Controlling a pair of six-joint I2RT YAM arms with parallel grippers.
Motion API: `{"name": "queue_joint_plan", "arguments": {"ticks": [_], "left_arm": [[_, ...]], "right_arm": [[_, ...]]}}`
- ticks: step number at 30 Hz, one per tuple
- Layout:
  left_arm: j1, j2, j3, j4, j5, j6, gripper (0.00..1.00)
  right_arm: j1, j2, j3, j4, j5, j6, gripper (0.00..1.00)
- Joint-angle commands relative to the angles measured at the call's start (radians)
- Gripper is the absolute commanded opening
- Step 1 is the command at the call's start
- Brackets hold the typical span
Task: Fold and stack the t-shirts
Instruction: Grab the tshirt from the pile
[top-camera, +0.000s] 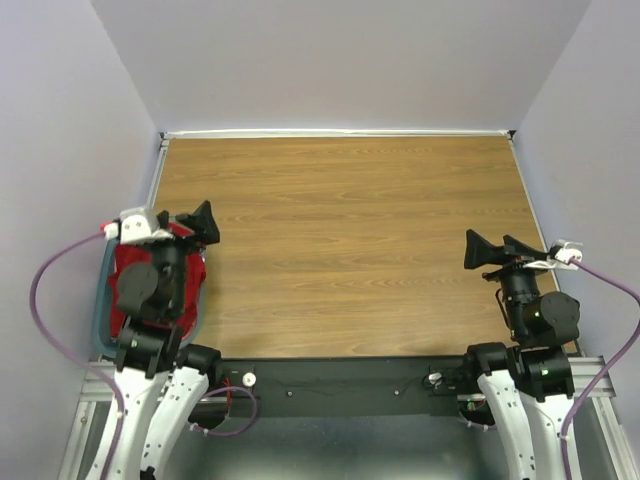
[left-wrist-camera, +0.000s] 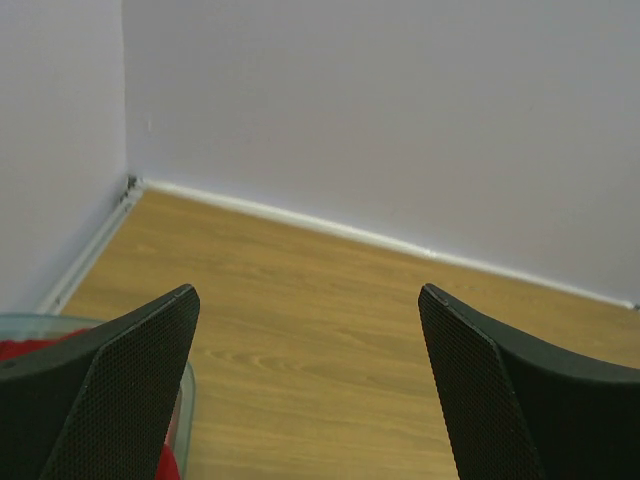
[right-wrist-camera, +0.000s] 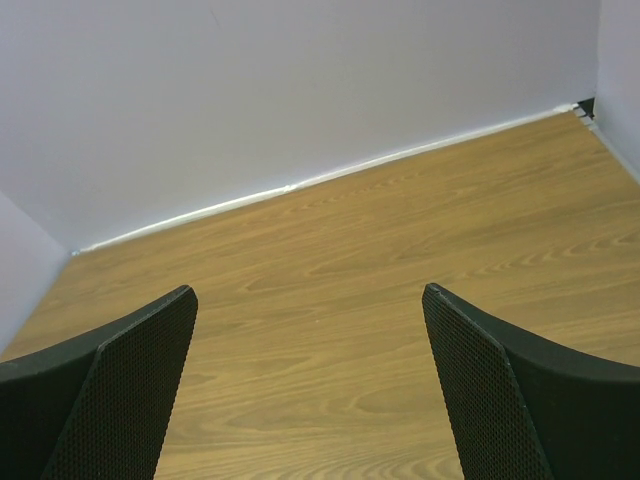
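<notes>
Left gripper sits at the left edge of the frame with its jaws spread wide and nothing between them, right over a blue-grey tub. The red t-shirt is bunched up inside that tub, mostly hidden under the arm. The wooden table fills the middle. Over at the right edge, the right gripper is wide open too, holding nothing.
</notes>
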Motion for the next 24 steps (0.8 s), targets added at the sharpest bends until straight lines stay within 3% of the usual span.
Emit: {"name": "queue_joint_plan", "arguments": {"ticks": [1,7,12,24], "left_arm": [[0.000,0.186,0.075,-0.146,-0.066,-0.127,0.98],[0.004,0.371,0.108,-0.282,-0.205,-0.240,0.95],[0.066,0.454,0.068,-0.284,-0.221,-0.222,0.92],[0.406,0.695,0.026,-0.106,-0.095,-0.168,0.91]], "right_arm": [[0.021,-0.017,-0.029,0.040,0.056,0.032,1.00],[0.050,-0.043,-0.045,0.040,0.079,0.049,1.00],[0.070,-0.074,-0.051,0.038,0.099,0.054,1.00],[0.097,-0.122,-0.066,0.034,0.136,0.074,1.00]]}}
